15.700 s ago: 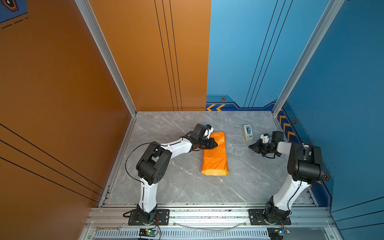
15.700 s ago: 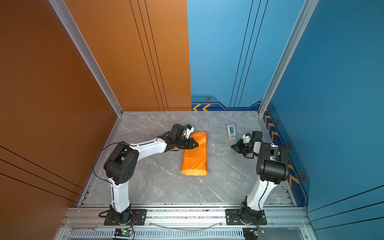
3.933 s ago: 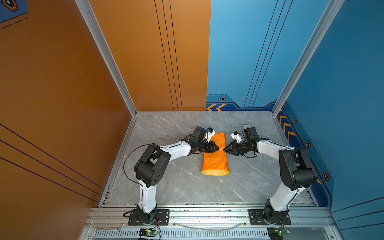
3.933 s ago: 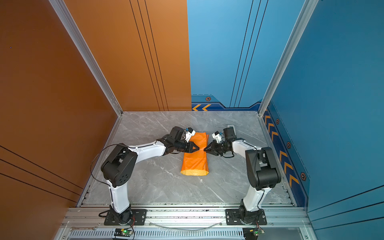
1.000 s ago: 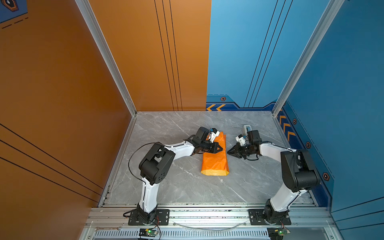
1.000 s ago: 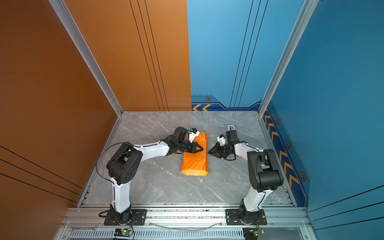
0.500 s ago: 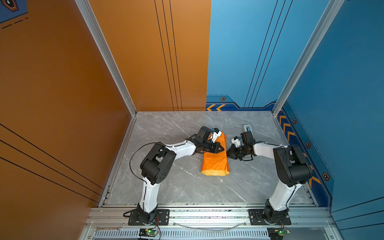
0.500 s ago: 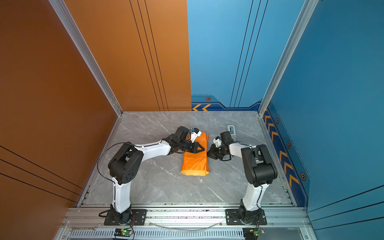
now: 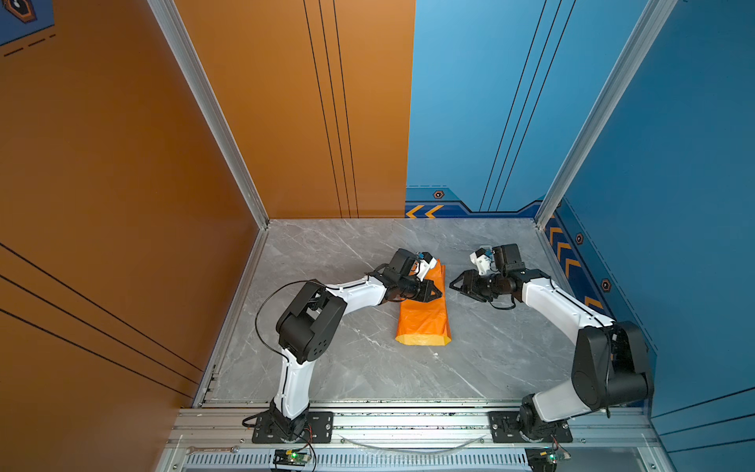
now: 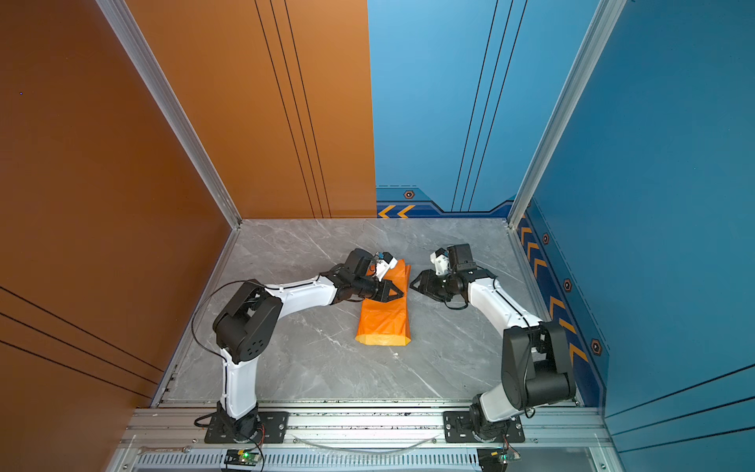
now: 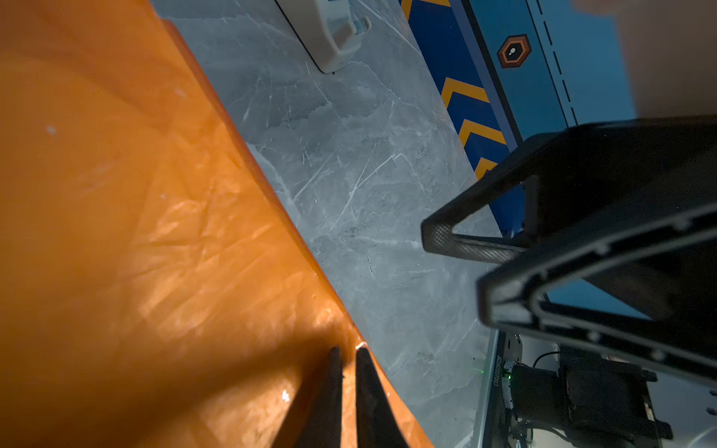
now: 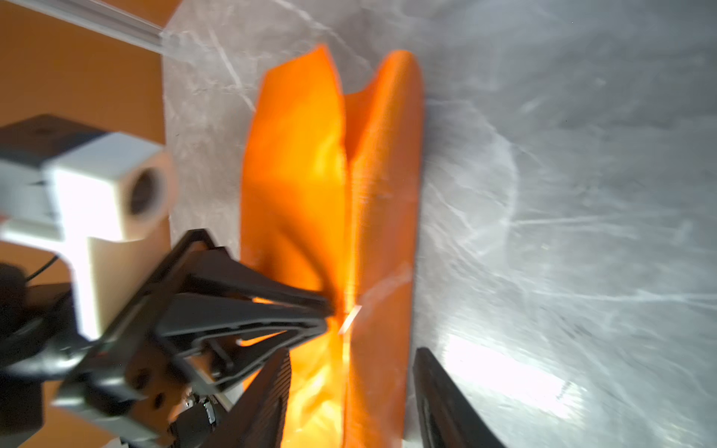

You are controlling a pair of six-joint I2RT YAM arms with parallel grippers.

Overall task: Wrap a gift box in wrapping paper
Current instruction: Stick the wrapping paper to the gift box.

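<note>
The wrapping paper (image 9: pixel 425 323) (image 10: pixel 384 323) lies in the middle of the table, folded orange side out into a long narrow parcel. The gift box is hidden. My left gripper (image 9: pixel 439 294) (image 10: pixel 400 293) (image 11: pixel 347 351) is shut, its tips pressing on the parcel's top near the far end, beside the long seam (image 12: pixel 347 217). A small pale strip (image 12: pixel 349 318) sits on the seam at those tips. My right gripper (image 9: pixel 452 285) (image 10: pixel 412 284) (image 12: pixel 353 351) stands open just right of the parcel, holding nothing. From the right wrist, the parcel's edge shows between its fingers.
A white tape dispenser (image 11: pixel 329 35) stands on the grey marble table (image 9: pixel 347 367) to the right of the parcel's far end. The right arm covers it in both top views. Blue and orange walls enclose the table on three sides.
My right gripper has gone from shut to open beside the parcel, and its wrist has moved far and risen. The left gripper stays pressed on the paper.
</note>
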